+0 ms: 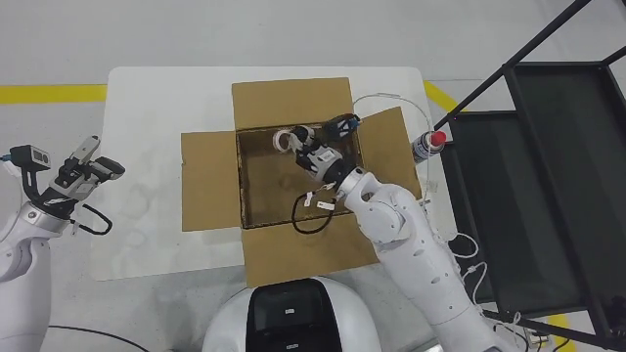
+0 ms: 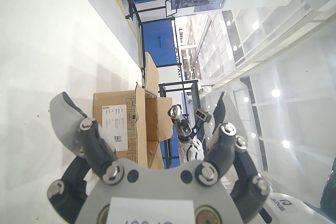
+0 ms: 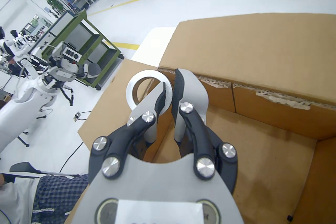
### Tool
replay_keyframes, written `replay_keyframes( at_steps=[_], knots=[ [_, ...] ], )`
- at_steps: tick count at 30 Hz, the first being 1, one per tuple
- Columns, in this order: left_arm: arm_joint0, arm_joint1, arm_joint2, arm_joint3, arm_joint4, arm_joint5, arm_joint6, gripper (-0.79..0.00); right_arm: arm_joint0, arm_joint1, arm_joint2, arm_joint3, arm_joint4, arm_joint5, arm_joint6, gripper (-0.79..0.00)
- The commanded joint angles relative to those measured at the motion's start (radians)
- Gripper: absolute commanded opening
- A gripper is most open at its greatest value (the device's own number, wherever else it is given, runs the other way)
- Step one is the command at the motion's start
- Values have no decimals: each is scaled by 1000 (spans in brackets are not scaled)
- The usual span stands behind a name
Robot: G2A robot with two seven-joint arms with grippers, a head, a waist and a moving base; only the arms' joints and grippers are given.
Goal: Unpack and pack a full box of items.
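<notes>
— Where do we have the cardboard box (image 1: 207,181)?
— In the middle of the top view, on the white table (image 1: 156,108), with all four flaps folded out.
— And our right gripper (image 3: 170,83)?
— Over the upper part of the box's opening, fingers clamped on the rim of a silver tape roll (image 3: 130,95).
— Our left gripper (image 1: 101,156)?
— At the frame's left edge, by the table's left side, well apart from the box, fingers spread wide with nothing between them.
— Anything else?
— A red-capped can (image 1: 430,143) right of the box.

The box (image 1: 264,181) gapes open, flaps (image 1: 210,181) spread outward. A can (image 1: 427,143) and rack (image 1: 548,156) crowd the table's (image 1: 156,117) right edge.
</notes>
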Motion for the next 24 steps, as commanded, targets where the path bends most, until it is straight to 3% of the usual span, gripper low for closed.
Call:
replay_keyframes(
  at_steps=[1,8,14,24],
  knots=[
    [0,0,0,0,0,0,0,0,-46,11,66,-66,51,-29,23,-785],
    [0,0,0,0,0,0,0,0,-206,43,293,-247,160,-85,82,-785],
    [0,0,0,0,0,0,0,0,-357,61,441,-315,240,-156,96,-785],
    [0,0,0,0,0,0,0,0,-388,64,464,-317,278,-178,88,-785]
  ],
)
